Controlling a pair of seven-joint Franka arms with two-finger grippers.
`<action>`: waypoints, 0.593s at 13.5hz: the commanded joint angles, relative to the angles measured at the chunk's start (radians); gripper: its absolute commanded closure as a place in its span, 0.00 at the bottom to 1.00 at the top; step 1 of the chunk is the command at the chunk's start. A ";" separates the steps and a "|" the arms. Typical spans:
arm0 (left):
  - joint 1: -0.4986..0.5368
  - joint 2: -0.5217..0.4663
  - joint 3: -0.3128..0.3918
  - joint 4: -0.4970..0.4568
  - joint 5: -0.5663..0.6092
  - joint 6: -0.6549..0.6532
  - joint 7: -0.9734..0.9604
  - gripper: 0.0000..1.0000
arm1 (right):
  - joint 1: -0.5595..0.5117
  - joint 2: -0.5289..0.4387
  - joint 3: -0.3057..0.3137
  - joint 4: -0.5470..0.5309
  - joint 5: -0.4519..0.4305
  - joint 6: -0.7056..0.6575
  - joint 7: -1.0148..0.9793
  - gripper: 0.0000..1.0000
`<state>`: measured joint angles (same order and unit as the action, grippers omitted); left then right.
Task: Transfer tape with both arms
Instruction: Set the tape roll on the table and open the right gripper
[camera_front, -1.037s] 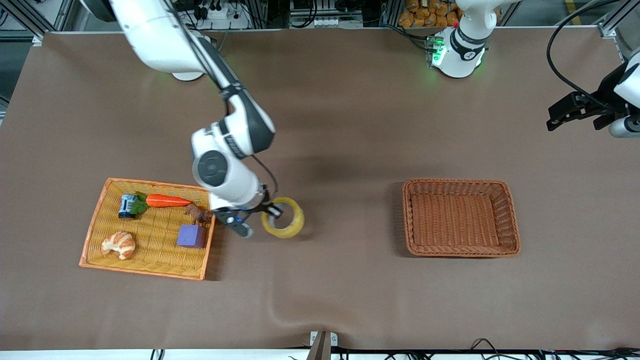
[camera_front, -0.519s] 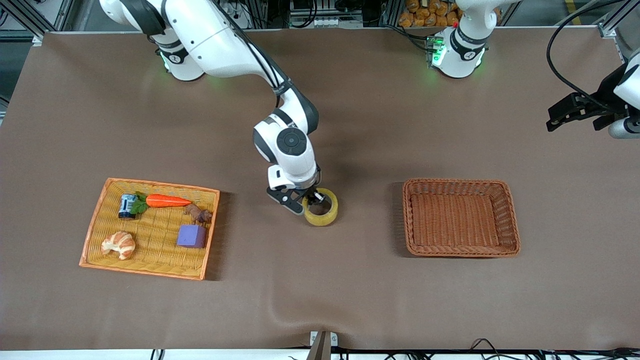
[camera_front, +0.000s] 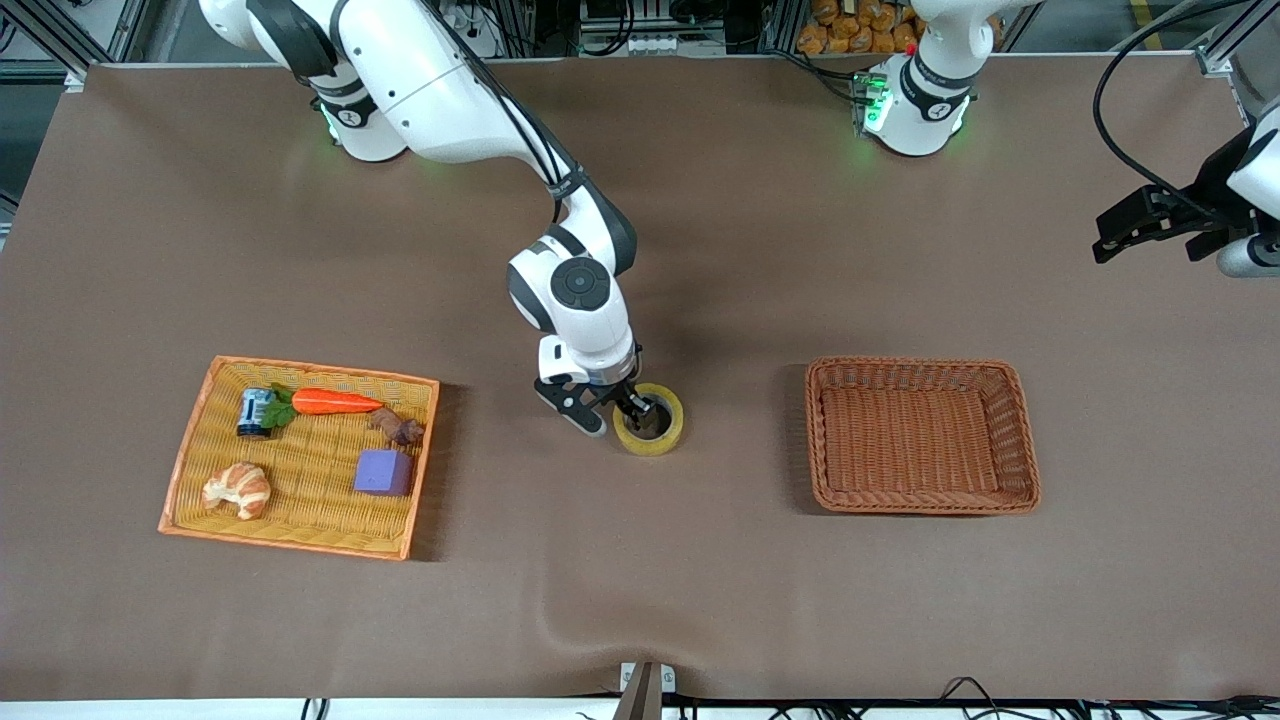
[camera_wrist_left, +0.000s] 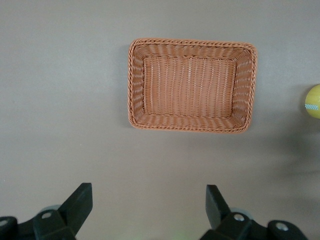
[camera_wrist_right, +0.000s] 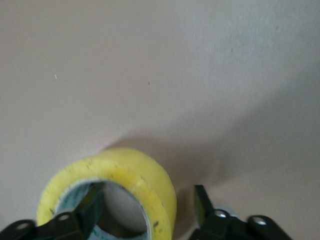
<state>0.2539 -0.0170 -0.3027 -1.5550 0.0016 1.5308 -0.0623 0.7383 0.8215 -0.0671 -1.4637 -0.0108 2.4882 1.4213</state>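
The tape (camera_front: 651, 443), a yellowish roll with a pale core, lies flat on the brown table between the two baskets. My right gripper (camera_front: 620, 415) is down at it and open. One finger sits inside the ring and the other outside, and the roll's wall stands loose between them. In the right wrist view the tape (camera_wrist_right: 130, 170) fills the lower part and the right gripper (camera_wrist_right: 147, 200) straddles its wall. My left gripper (camera_front: 1145, 235) waits in the air at the left arm's end of the table, open and empty. The left wrist view shows the left gripper (camera_wrist_left: 149, 200) and an edge of the tape (camera_wrist_left: 313, 101).
A brown wicker basket (camera_front: 920, 365) stands empty toward the left arm's end, also seen in the left wrist view as the basket (camera_wrist_left: 190, 42). An orange tray (camera_front: 300, 540) toward the right arm's end holds a can, a carrot, a croissant, a small brown thing and a purple cube (camera_front: 382, 472).
My right arm carried the tape from beside the orange tray to the middle of the table, lowered it, and its fingers have opened off the roll. The left arm has not moved.
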 joint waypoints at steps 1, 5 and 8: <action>0.008 -0.004 0.001 0.015 -0.020 -0.017 0.027 0.00 | -0.059 -0.036 0.015 0.006 -0.009 -0.024 0.021 0.00; 0.008 -0.003 0.001 0.015 -0.025 -0.017 0.027 0.00 | -0.132 -0.050 0.048 0.069 -0.003 -0.173 0.007 0.00; 0.007 -0.001 -0.001 0.015 -0.026 -0.017 0.018 0.00 | -0.242 -0.143 0.113 0.062 0.000 -0.306 -0.190 0.00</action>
<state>0.2539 -0.0170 -0.3026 -1.5523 0.0016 1.5308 -0.0623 0.5846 0.7591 -0.0209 -1.3841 -0.0105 2.2764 1.3569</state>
